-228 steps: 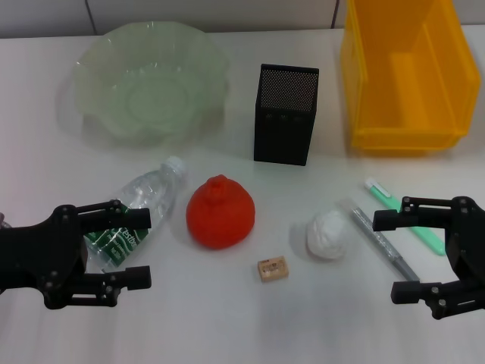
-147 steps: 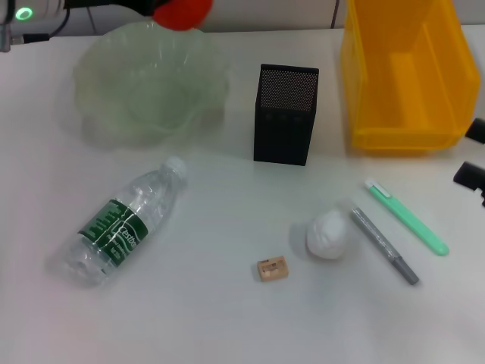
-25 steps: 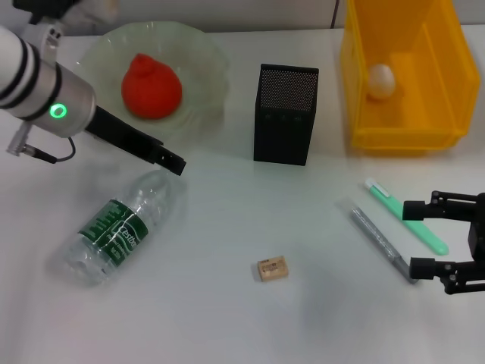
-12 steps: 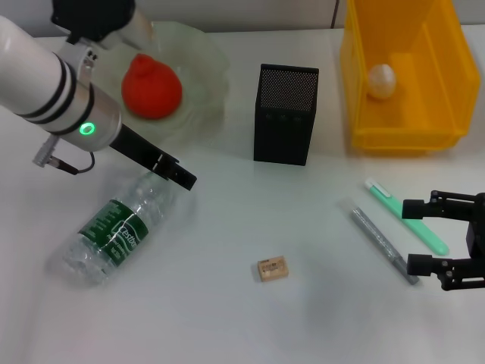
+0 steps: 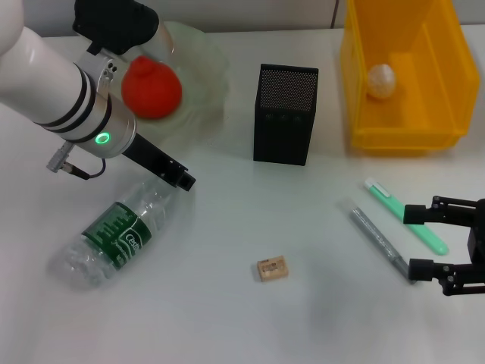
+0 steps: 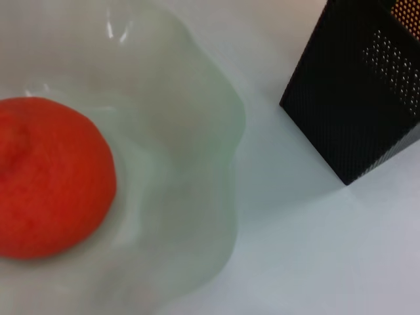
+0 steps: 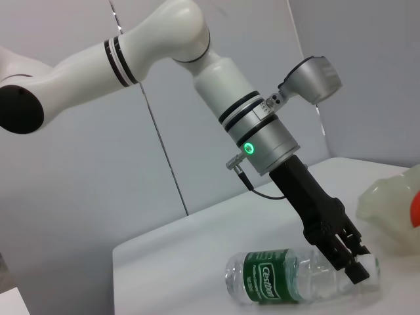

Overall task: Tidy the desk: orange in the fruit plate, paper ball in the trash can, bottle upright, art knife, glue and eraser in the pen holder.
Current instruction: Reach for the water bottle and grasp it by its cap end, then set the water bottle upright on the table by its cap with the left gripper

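Orange [image 5: 151, 86] sitting in the fruit plate [image 5: 203, 64], paper ball [image 5: 381, 80] lying in the trash can [image 5: 356, 91]. Left gripper [image 5: 179, 180], fingers seemingly closing on the toppled bottle [image 5: 114, 235]'s neck; right gripper [image 5: 443, 244] hanging empty, fingers apart, beside art knife [image 5: 405, 215] and glue [image 5: 383, 244]; eraser [image 5: 273, 268] waiting on the counter [image 5: 250, 318].

The white desk [image 5: 227, 311] carried the pale-green fruit plate [image 5: 198, 68] at its far left, the black mesh pen holder [image 5: 285, 114] near the middle, and the yellow trash can [image 5: 402, 76] at the far right. The bottle [image 5: 114, 235] lay on its side toward the near left. The tan eraser [image 5: 272, 268] sat alone near the front centre. To the right, a grey pen-like tool [image 5: 381, 244] and a green-handled art knife [image 5: 405, 215] lay just beside each other.
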Available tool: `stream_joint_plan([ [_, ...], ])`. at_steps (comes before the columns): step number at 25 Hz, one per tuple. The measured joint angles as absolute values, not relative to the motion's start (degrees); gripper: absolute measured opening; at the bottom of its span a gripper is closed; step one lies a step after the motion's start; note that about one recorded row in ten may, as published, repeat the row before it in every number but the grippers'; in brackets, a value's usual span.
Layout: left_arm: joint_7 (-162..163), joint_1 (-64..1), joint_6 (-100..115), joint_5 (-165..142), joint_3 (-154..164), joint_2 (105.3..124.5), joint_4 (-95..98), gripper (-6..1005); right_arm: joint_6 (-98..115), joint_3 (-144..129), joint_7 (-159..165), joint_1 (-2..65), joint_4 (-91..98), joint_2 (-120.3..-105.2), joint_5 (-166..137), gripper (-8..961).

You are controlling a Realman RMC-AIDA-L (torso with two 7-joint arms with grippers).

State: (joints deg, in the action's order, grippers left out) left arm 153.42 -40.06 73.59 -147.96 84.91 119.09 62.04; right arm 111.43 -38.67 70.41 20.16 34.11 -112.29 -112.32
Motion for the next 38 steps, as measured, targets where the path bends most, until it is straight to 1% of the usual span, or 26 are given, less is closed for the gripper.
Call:
stream_joint_plan([
  [3, 153.43, -40.09, 73.61, -147.97, 85.65, 119.09, 62.11, 481, 111.63, -38.67, 70.4, 19.96, 34.1, -112.61, -112.31, 813],
  [6, 153.37, -39.78, 73.83, -148.09, 86.64, 119.08, 63.07, 456, 111.64, -38.67, 70.42, 19.9, 34.1, -113.04, -112.36, 812],
  [9, 153.16, -38.86, 74.18, -148.05, 87.01, 119.01, 64.74, 431, 111.77, -38.67, 70.67, 19.78, 34.1, -113.06, -112.35, 812],
  [10, 152.91, -37.91, 74.5, -147.83, 87.12, 118.89, 66.59, 431, 111.87, -38.67, 70.85, 19.7, 34.1, -113.06, -112.31, 812],
  [11, 151.04, -35.58, 75.32, -146.61, 86.67, 118.72, 70.47, 431, 112.02, -38.58, 71.18, 19.57, 34.1, -113.06, -112.21, 812],
  [12, 151.04, -35.58, 75.32, -146.61, 86.67, 118.72, 70.47, 431, 112.02, -38.58, 71.18, 19.57, 34.1, -113.06, -112.21, 812],
  [16, 141.63, -29.97, 78.63, -138.2, 79.65, 118.6, 76.05, 431, 112.07, -37.96, 72.03, 19.44, 34.1, -113.04, -111.97, 811],
  [19, 137.53, -28.6, 80.57, -133.15, 75.23, 118.57, 75.75, 431, 112.13, -37.73, 73.28, 19.52, 34.11, -113.07, -111.93, 811],
  [21, 131.28, -26.03, 83.33, -125.58, 69.87, 118.56, 75.45, 431, 112.77, -36.93, 76.21, 20.24, 34.44, -113.43, -111.81, 811],
  [22, 131.28, -26.03, 83.33, -125.58, 69.87, 118.56, 75.45, 431, 112.77, -36.93, 76.21, 20.24, 34.44, -113.43, -111.81, 811],
  [25, 125.14, -23.3, 84.97, -119.09, 65.95, 118.5, 75.15, 431, 114.34, -36.13, 77.39, 21.13, 34.71, -113.7, -111.77, 810],
  [26, 122.02, -21.83, 85.58, -116.22, 64.13, 118.46, 74.55, 431, 115.77, -35.69, 77.43, 21.74, 34.72, -113.91, -111.72, 810],
  [27, 122.02, -21.83, 85.58, -116.22, 64.13, 118.46, 74.55, 431, 115.77, -35.69, 77.43, 21.74, 34.72, -113.91, -111.72, 809],
  [30, 115.73, -19.77, 86.92, -110.68, 61.43, 118.46, 71.93, 431, 116.66, -34.74, 77.69, 22.37, 34.69, -114.52, -111.65, 808],
  [31, 110.73, -18.62, 87.86, -106.19, 59.68, 118.46, 68.58, 430, 116.67, -34.01, 78.05, 22.74, 34.52, -114.79, -111.63, 808],
  [38, 96.52, -17.77, 89.05, -98.25, 54.43, 118.56, 56.49, 430, 116.03, -33.45, 79.23, 23.39, 34.33, -115.38, -111.61, 809],
])
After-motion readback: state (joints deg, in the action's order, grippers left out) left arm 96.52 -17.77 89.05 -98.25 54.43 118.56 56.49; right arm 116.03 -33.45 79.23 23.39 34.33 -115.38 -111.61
